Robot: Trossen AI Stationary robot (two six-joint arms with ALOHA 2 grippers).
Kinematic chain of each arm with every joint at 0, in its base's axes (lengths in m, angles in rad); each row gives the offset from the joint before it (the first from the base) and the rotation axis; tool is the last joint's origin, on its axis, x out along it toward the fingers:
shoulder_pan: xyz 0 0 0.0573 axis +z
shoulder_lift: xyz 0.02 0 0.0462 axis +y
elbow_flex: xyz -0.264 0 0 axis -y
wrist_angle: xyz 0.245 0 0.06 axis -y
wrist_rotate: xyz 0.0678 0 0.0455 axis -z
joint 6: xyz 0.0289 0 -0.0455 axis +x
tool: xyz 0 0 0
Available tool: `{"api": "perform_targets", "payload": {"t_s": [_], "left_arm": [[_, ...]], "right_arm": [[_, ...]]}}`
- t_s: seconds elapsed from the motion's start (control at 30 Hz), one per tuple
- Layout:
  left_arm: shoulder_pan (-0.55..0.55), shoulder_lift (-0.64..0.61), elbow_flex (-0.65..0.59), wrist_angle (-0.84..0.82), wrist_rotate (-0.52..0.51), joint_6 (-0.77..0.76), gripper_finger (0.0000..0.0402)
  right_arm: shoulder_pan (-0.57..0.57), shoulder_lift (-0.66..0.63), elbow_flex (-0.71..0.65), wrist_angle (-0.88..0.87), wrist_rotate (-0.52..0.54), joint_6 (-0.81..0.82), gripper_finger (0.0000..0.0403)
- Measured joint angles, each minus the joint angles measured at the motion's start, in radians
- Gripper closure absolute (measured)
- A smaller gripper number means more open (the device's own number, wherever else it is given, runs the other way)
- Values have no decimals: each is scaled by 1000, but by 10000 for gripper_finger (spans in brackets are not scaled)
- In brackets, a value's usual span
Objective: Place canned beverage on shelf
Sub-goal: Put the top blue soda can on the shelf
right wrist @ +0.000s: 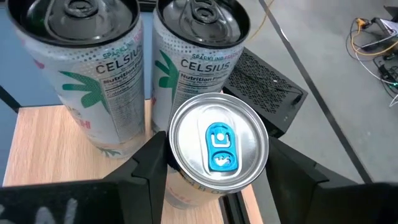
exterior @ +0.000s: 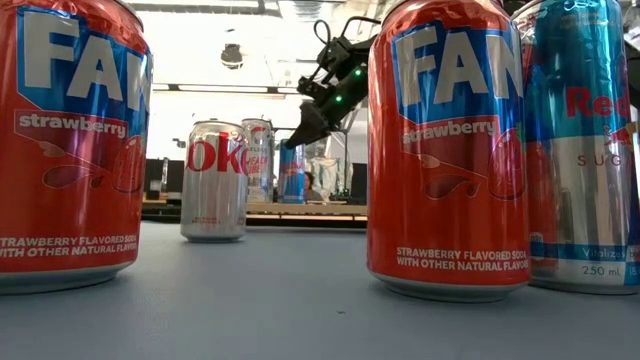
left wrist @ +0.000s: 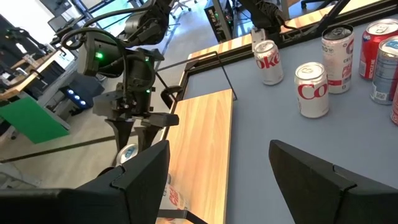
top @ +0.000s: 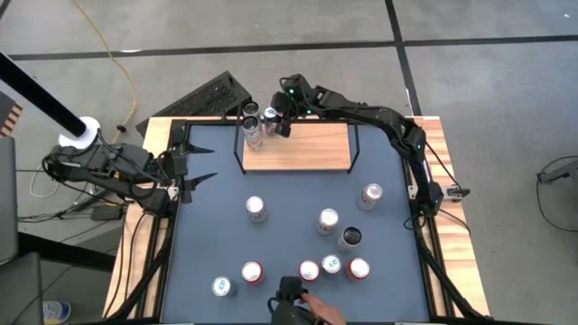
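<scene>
The shelf (top: 302,147), a light-wood board with thin black rod uprights, stands at the table's far edge. Two tall Celsius cans (right wrist: 112,81) stand at its left end. Beside them, nearer the far edge, is a slim silver-and-blue can (right wrist: 217,146) with a blue tab. My right gripper (top: 275,122) is shut on this can, which also shows in the low view (exterior: 292,172). My left gripper (left wrist: 217,168) waits open over the table's left edge and holds nothing. My right gripper pinches the slim can between its two fingers (right wrist: 146,171), on opposite sides of the can's wall just under the top rim (right wrist: 180,186). The fingers slant down from the far right. The can stands upright with its base at the shelf board (exterior: 300,208).
Several cans stand loose on the blue table top, among them Coke cans (top: 256,208) and red Fanta cans (top: 252,272). A person's hand (top: 316,310) reaches in at the near edge. A black box with a perforated top lies beyond the far left corner.
</scene>
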Motion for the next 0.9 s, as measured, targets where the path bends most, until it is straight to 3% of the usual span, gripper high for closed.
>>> {"api": "perform_targets", "payload": {"t_s": [0.9], "left_arm": [[0, 0, 0, 0, -2, 17, 136]], "right_arm": [[-26, 0, 60, -84, -98, -68, 190]]}}
